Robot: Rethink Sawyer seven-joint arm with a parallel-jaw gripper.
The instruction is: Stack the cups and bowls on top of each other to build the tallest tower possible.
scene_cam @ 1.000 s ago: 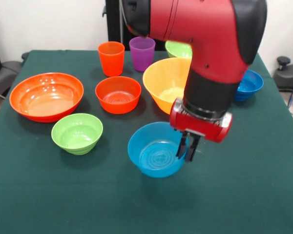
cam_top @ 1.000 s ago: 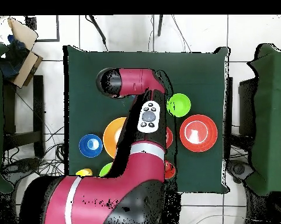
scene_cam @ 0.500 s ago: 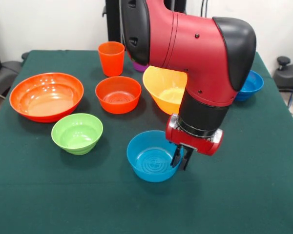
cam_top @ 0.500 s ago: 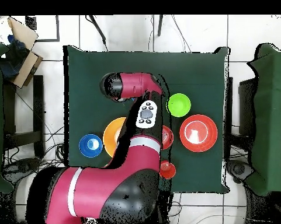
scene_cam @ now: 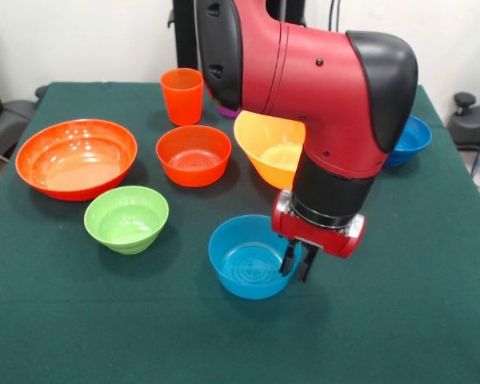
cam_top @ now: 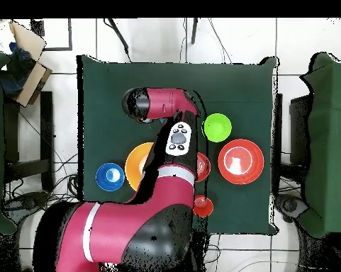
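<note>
Gripping the right rim of the light blue bowl (scene_cam: 250, 266), the gripper (scene_cam: 296, 262) has its fingers clenched on it; the bowl sits on the green table (scene_cam: 400, 320), near the light green bowl (scene_cam: 126, 218).

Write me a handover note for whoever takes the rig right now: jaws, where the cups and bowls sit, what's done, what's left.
Gripper: jaws closed on the right rim of the light blue bowl, near the table's front edge.
Light green bowl sits left of it; medium red-orange bowl and large red-orange bowl further back left.
Yellow-orange bowl is behind the arm, dark blue bowl far right, orange-red cup at the back.
Done: nothing stacked yet.
Left: build the whole tower.
</note>
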